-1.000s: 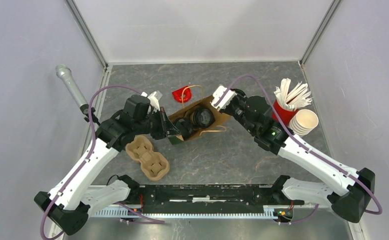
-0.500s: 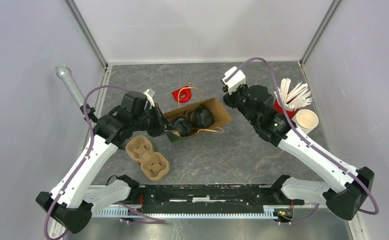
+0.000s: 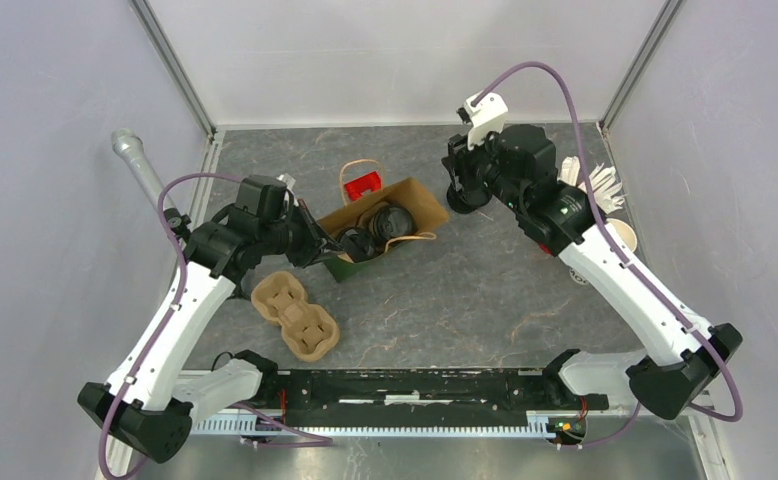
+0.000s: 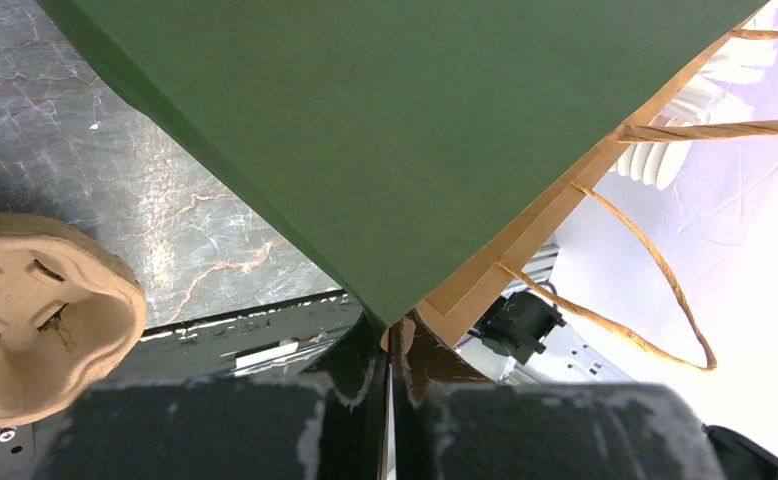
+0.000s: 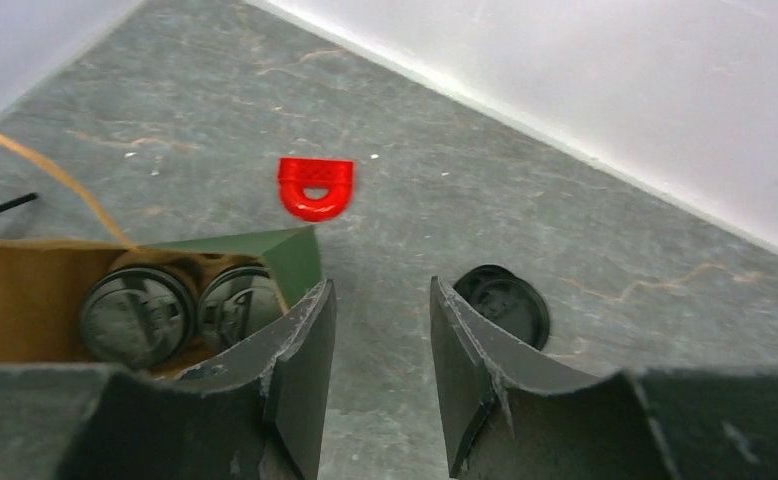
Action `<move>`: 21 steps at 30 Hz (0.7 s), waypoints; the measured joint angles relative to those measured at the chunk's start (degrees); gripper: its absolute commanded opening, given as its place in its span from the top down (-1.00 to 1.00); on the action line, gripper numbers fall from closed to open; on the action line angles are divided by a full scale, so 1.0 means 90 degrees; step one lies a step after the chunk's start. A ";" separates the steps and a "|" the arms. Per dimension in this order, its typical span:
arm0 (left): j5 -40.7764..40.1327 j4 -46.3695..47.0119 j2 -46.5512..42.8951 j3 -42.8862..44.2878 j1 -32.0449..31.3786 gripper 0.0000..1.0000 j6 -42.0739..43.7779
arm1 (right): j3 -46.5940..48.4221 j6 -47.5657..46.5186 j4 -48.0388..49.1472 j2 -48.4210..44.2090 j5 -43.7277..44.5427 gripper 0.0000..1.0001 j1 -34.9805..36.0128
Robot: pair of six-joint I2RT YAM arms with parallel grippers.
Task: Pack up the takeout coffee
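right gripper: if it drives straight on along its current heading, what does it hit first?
Probably bare table: the right gripper aims between the paper bag and a loose black lid. The lid lies just right of that line; depth unclear.

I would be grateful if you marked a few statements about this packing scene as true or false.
1. Two lidded cups sit inside the bag. True.
2. The left gripper is open and clear of the bag. False: it is shut on the bag's green edge.
3. The right gripper holds a cup. False: it is open and empty.
4. A loose black lid lies outside the bag. True.
5. The carrier holds a cup. False: its wells look empty.
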 measured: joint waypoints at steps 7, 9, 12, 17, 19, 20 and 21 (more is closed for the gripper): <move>0.0063 -0.0015 0.0092 0.0046 0.0206 0.95 -0.0131 | 0.0189 0.0670 -0.0440 0.0289 -0.1678 -0.23 -0.0403; 0.0112 -0.0015 0.0114 0.0049 0.0214 0.95 -0.0134 | 0.0187 0.0714 -0.0442 0.0408 -0.2081 -0.25 -0.0486; 0.0138 -0.0012 0.0131 0.0058 0.0219 0.95 -0.0134 | 0.0165 0.0741 -0.0430 0.0619 -0.2620 -0.27 -0.0576; 0.0146 -0.0012 0.0131 0.0058 0.0238 0.95 -0.0134 | 0.0107 0.0733 -0.0381 0.0918 -0.3050 -0.20 -0.0639; 0.0153 -0.0012 0.0131 0.0058 0.0240 0.95 -0.0131 | 0.0107 0.0707 -0.0384 0.1018 -0.3106 -0.15 -0.0644; 0.0160 -0.0012 0.0131 0.0058 0.0243 0.95 -0.0131 | 0.0107 0.0682 -0.0391 0.1078 -0.3130 -0.11 -0.0644; 0.0163 -0.0012 0.0134 0.0058 0.0243 0.95 -0.0131 | 0.0107 0.0668 -0.0393 0.1132 -0.3143 -0.09 -0.0644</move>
